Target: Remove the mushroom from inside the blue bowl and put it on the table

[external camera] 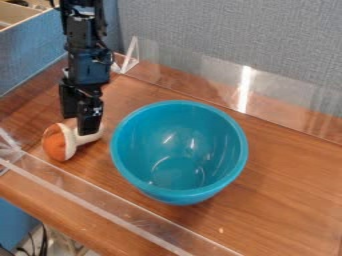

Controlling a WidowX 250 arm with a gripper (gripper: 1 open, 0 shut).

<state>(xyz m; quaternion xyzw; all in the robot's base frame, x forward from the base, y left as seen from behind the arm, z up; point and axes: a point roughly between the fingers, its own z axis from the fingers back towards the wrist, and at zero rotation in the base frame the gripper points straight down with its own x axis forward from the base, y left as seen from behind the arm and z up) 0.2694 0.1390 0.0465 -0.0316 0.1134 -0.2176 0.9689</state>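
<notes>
The mushroom [62, 143] lies on its side on the table [287, 190], orange-brown cap toward the front left, white stem pointing back toward the gripper. My gripper [79, 118] hangs straight down just above and behind it, jaws open, its dark fingers [88, 116] clear of the cap with nothing between them. The blue bowl [179, 150] stands to the right of the mushroom, upright and with nothing inside it.
Low clear acrylic walls [254, 85] edge the tabletop at the back and along the front. A beige box [27, 40] stands at the far left behind the arm. The arm's black column rises from the gripper to the top edge.
</notes>
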